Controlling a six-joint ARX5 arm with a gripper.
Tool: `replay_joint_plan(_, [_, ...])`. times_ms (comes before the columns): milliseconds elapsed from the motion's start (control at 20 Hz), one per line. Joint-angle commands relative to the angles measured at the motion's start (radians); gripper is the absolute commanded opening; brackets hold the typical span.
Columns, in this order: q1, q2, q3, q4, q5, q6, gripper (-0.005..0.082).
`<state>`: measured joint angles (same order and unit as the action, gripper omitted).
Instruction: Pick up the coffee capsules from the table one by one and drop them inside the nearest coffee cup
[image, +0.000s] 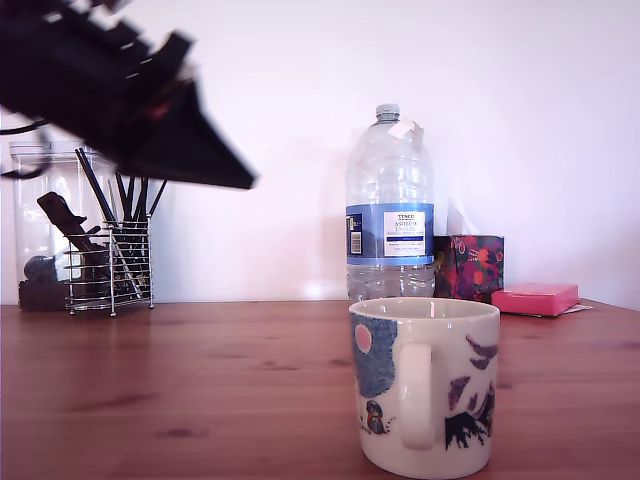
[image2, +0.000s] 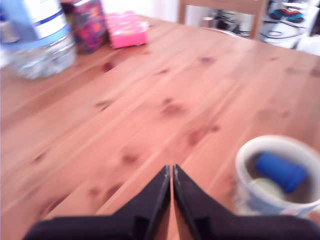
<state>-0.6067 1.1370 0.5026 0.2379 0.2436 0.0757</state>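
The cream coffee cup (image: 425, 385) with blue and purple bird patterns stands on the reddish-brown table (image: 180, 380) near the front. In the wrist view the cup (image2: 247, 155) holds two coffee capsules: a dark blue one (image2: 280, 171) lying on its side and a pale one (image2: 267, 189) beside it. My black gripper (image: 235, 180) hangs high over the table at the exterior view's left, well away from the cup. Its fingertips (image2: 171, 171) meet with nothing between them, so the gripper is shut and empty.
A large clear water bottle (image: 390, 205) stands behind the cup. Next to it are a patterned tissue box (image: 470, 265) and a pink box (image: 535, 298). A wire utensil holder (image: 110, 265) and a clear jar (image: 45, 225) sit at the back left.
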Motion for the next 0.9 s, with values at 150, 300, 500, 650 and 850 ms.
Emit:
replay_joint_plan(150, [0.141,-0.167,-0.119,0.016,0.001,-0.053,-0.0019])
replay_joint_plan(300, [0.241,-0.289,-0.196,0.007,0.0,-0.082,-0.0019])
replay_joint_plan(500, [0.369,-0.454,-0.271,-0.055,0.0,-0.12,-0.0019])
replay_joint_plan(650, [0.443,-0.572,-0.303,-0.134,0.001,-0.129,-0.0019])
replay_joint_plan(850, [0.51,-0.728,-0.31,-0.296,-0.002,-0.13,-0.0019])
